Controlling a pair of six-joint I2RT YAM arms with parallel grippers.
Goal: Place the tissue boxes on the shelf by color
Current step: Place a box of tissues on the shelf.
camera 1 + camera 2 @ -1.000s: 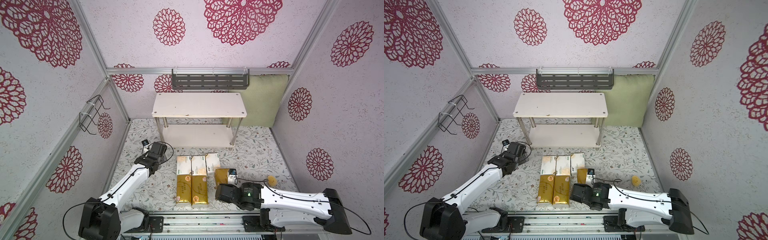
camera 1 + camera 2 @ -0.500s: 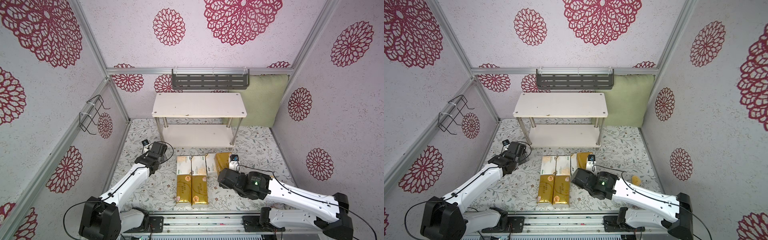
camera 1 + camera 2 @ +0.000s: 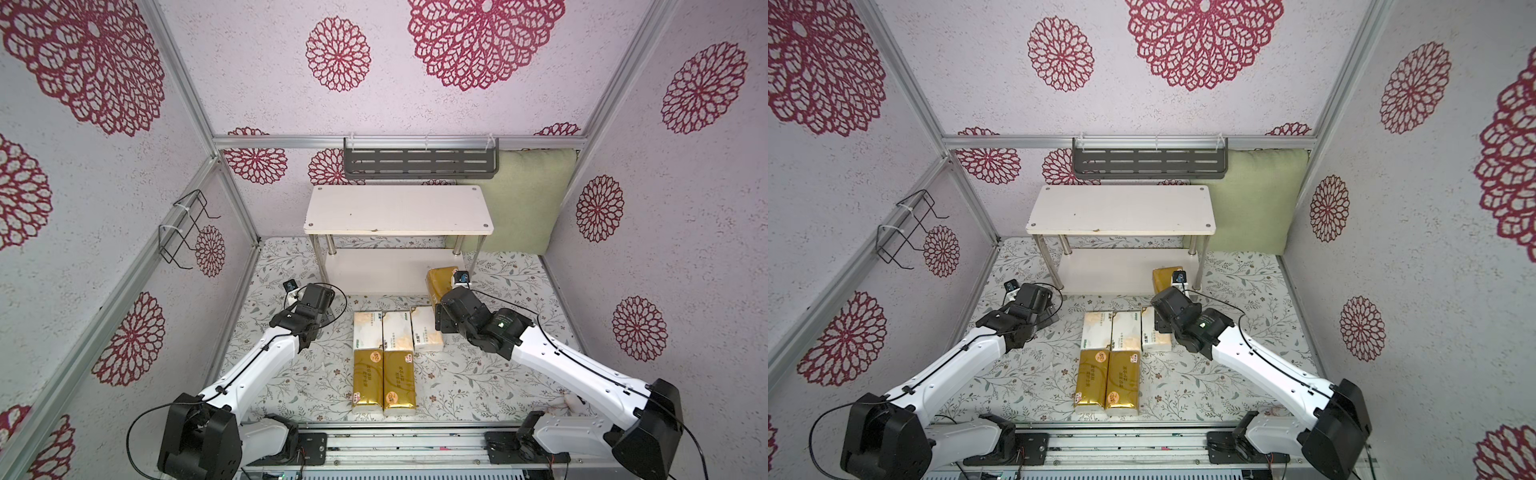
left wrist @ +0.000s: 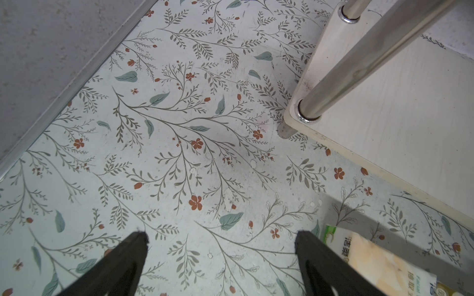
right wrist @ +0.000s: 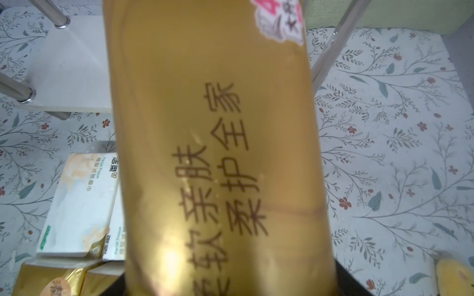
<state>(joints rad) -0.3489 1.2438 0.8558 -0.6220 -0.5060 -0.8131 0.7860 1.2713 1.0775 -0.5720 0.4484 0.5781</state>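
The right gripper (image 3: 440, 301) is clamped on the near end of a gold pack (image 3: 441, 277), so the pack sticks out ahead of the jaws toward the shelf (image 3: 398, 210). In both top views its far end sits at the shelf's front right corner, beside the front right leg and over the edge of the lower board (image 3: 374, 270). I can't tell whether it touches the board. The right wrist view is about half filled by that shiny wrapper, with brown lettering running along it.

The other five packs lie on the floral floor (image 3: 291, 374) in front of the shelf. Three white packs (image 3: 397, 332) lie side by side in a row nearer the shelf. Two gold packs (image 3: 399, 382) lie side by side in front of them, butted end to end against the left and middle white ones. The right white one lies just beside the right wrist.

The left gripper (image 4: 221, 241) hangs over bare floor to the left of the packs, near the shelf's front left leg (image 4: 359, 66). Its jaws are spread wide with nothing between them. In the left wrist view the corner of a white pack shows just beside one finger (image 4: 315, 258).

A green cushion (image 3: 519, 199) leans in the back right corner, behind the shelf.
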